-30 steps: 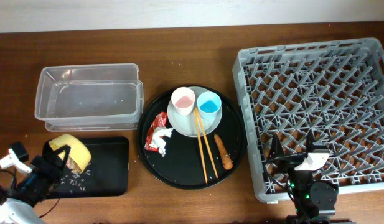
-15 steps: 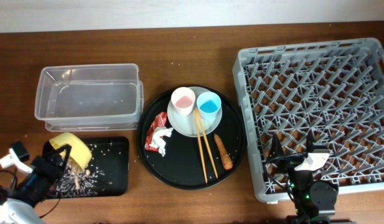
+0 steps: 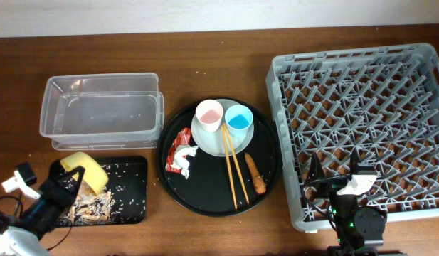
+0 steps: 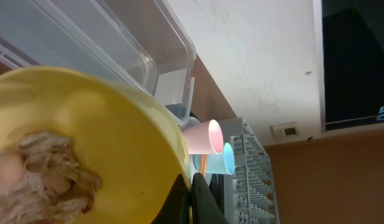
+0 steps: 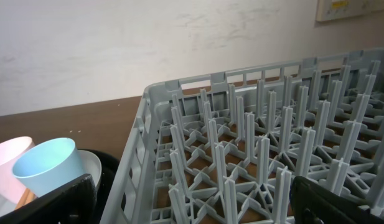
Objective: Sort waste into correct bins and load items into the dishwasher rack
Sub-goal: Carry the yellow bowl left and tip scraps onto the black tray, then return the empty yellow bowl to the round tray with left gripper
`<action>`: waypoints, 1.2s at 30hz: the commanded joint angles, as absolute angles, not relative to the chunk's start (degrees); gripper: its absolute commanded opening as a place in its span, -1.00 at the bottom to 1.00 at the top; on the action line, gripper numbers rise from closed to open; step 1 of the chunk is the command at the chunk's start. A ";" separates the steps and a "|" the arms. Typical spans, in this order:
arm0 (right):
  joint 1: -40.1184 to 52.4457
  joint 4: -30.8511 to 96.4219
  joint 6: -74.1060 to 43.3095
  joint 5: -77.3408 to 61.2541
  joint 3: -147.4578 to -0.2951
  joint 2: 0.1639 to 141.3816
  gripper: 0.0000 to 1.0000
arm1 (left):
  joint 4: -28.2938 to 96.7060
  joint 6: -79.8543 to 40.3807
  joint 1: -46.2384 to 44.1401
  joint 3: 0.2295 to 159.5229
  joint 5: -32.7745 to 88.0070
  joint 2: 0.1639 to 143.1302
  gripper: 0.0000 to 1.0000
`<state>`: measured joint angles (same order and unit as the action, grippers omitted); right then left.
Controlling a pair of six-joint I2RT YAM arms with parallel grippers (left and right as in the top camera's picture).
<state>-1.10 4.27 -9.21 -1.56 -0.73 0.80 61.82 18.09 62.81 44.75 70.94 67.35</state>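
My left gripper point(image 3: 65, 186) is shut on the rim of the yellow bowl point(image 3: 87, 169) and holds it tilted over the shallow black tray point(image 3: 130, 192). Brown scraps with white crumbs point(image 3: 91, 206) lie in the tray. In the left wrist view some scraps point(image 4: 36, 174) still cling inside the bowl point(image 4: 98, 137), with the jaws point(image 4: 192, 199) pinching its rim. The pink cup point(image 3: 209, 114), blue cup point(image 3: 238, 119) and chopsticks point(image 3: 233, 167) rest on the plate point(image 3: 223, 142). The red wrapper point(image 3: 183, 138), tissue point(image 3: 180, 161) and carrot stick point(image 3: 256, 174) lie beside it. My right gripper point(image 3: 340, 179) is open and empty over the rack's point(image 3: 361, 92) front left corner.
The clear tub point(image 3: 102, 110) stands behind the black tray. The cups, plate and waste sit on a large round black tray point(image 3: 205, 195) between the tub and the rack. The right wrist view shows rack pegs point(image 5: 254, 143) and the blue cup point(image 5: 45, 165).
The left gripper has tipped the yellow bowl and moved it slightly to the right. Brown scraps and white crumbs have spilled out into the shallow black tray. The right arm has not moved.
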 commanded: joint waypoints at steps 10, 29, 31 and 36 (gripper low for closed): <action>-1.58 4.32 -9.45 -1.69 -0.32 0.36 0.97 | 66.13 18.92 62.37 44.64 79.57 69.47 -1.00; -1.58 4.32 -9.45 -1.69 -0.32 0.36 0.97 | 60.53 20.08 60.27 44.64 79.11 70.57 -1.00; -1.58 4.32 -9.45 -1.69 -0.32 0.36 0.97 | 60.71 13.78 59.92 44.64 75.70 70.74 -1.00; -1.58 4.32 -9.45 -1.69 -0.32 0.36 0.97 | 60.03 13.74 57.78 44.75 75.20 70.70 -1.00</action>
<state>-1.10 4.29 -9.23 -1.56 -0.73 0.80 60.34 14.72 59.09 44.38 75.42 70.43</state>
